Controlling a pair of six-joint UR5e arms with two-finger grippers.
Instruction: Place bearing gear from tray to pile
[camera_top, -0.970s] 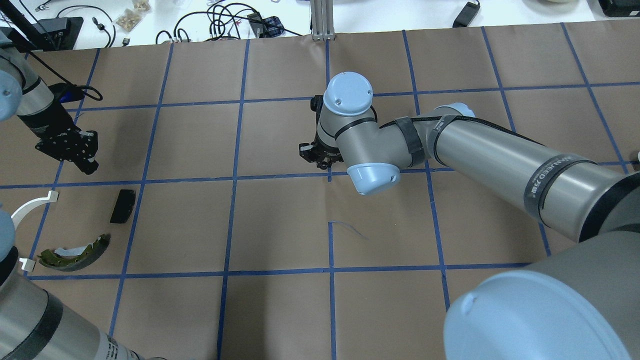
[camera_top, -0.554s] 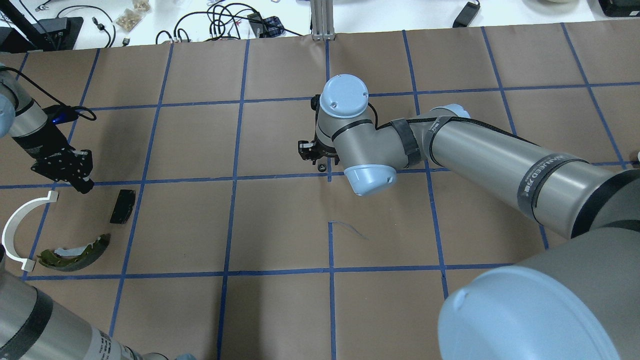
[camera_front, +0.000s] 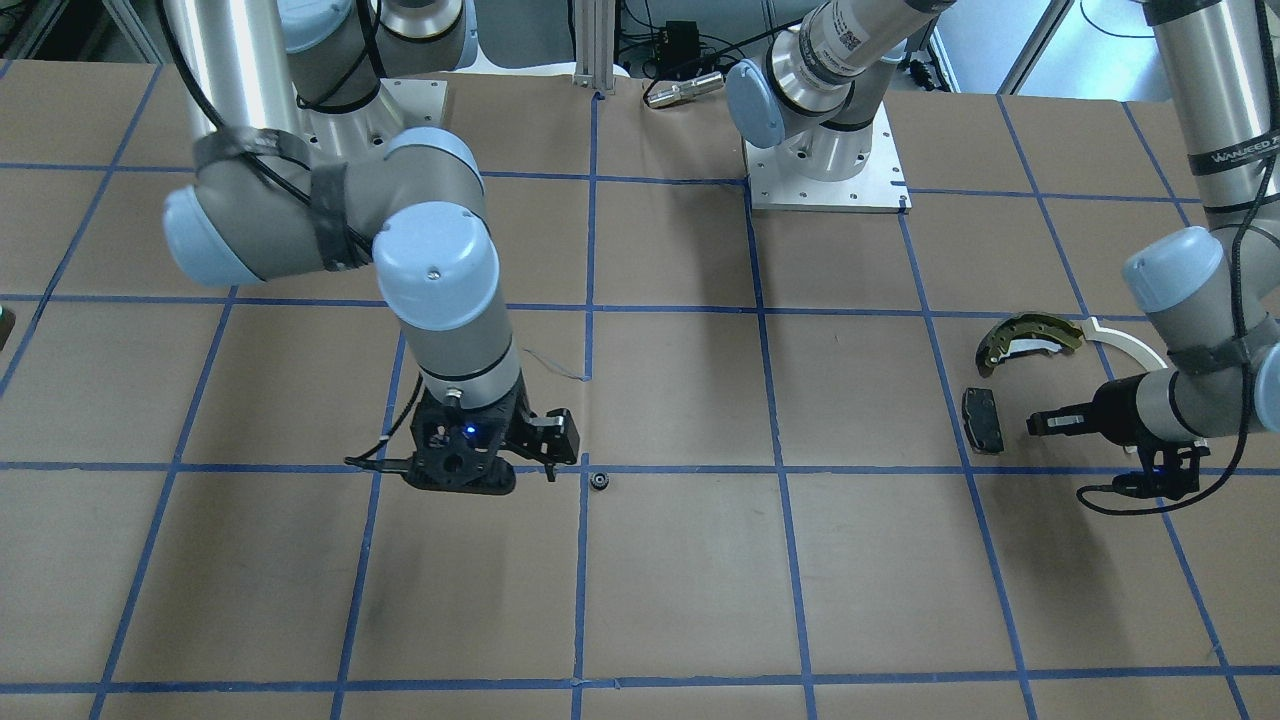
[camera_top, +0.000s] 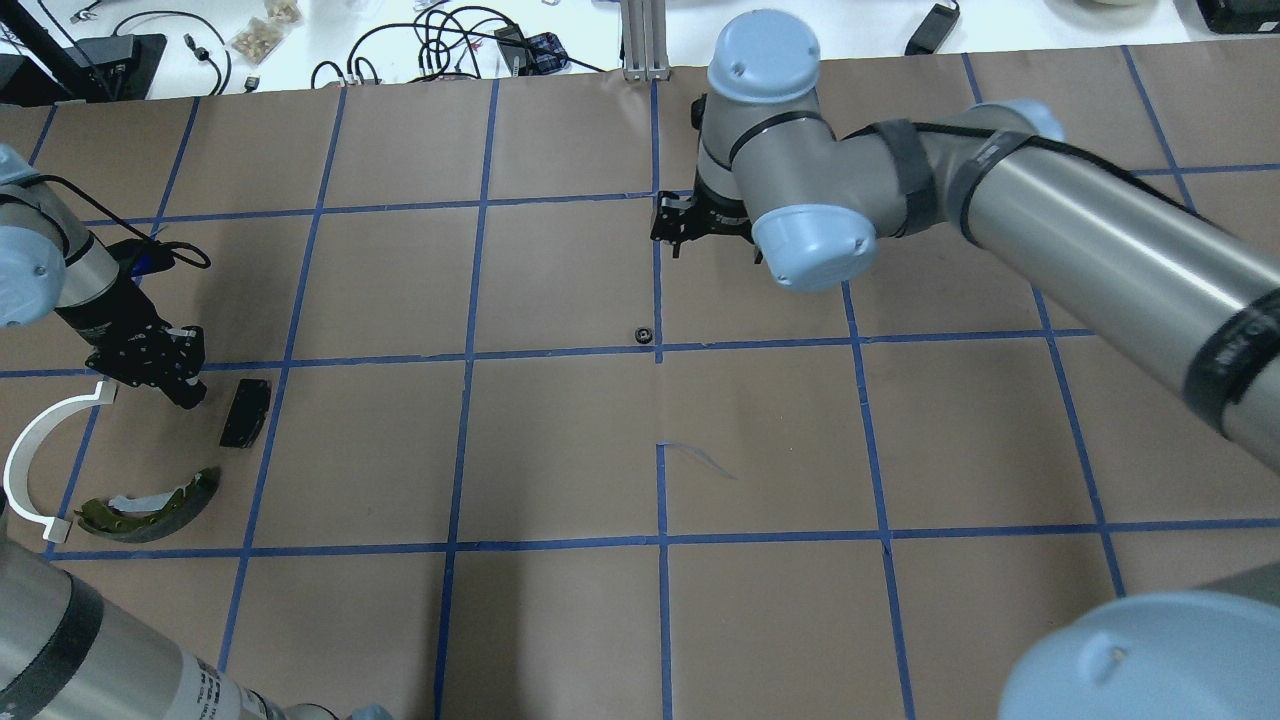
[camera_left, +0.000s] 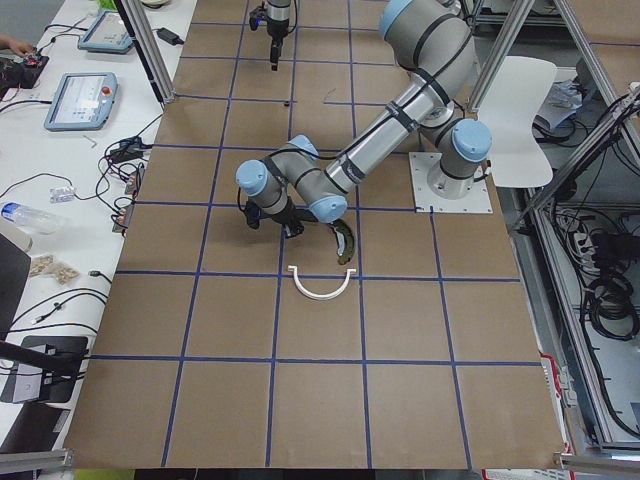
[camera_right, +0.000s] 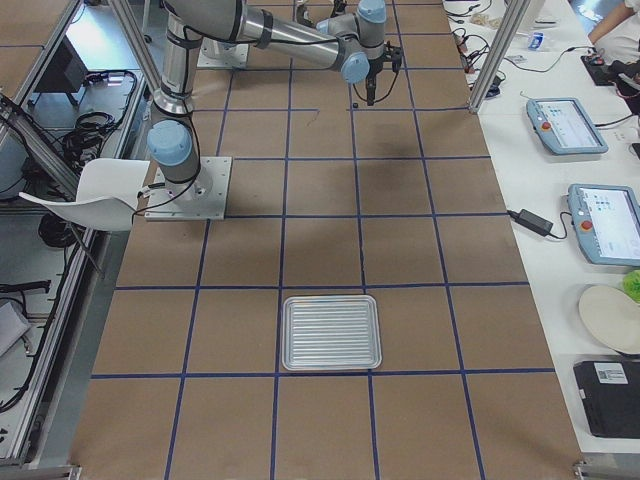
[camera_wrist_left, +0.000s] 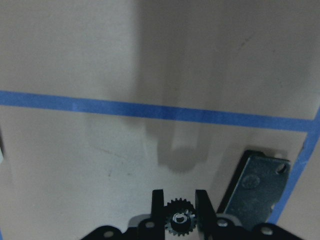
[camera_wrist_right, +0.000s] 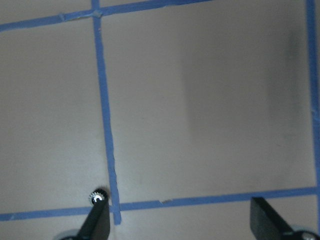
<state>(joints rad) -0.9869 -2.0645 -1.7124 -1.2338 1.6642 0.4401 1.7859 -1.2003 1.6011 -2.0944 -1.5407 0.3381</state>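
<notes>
My left gripper (camera_wrist_left: 179, 210) is shut on a small black bearing gear (camera_wrist_left: 179, 222). It hovers low beside the pile's black pad (camera_top: 245, 411), which also shows in the left wrist view (camera_wrist_left: 255, 187). The pile also holds an olive brake shoe (camera_top: 150, 505) and a white arc strip (camera_top: 40, 450). In the overhead view the left gripper (camera_top: 188, 395) is just left of the pad. A second small gear (camera_top: 643, 334) lies on the table at a tape crossing. My right gripper (camera_top: 672, 235) is open and empty, raised beyond it; the right wrist view shows that gear (camera_wrist_right: 98, 197) by one finger (camera_wrist_right: 97, 222).
The ribbed metal tray (camera_right: 330, 332) sits far off near the table's right end. Brown paper with a blue tape grid (camera_top: 660, 440) covers the table. Cables and clutter (camera_top: 450, 40) lie past the far edge.
The right gripper has lifted and moved away toward the far side, uncovering a small gear on the table at the tape crossing. The left gripper has moved in toward the black pad.
</notes>
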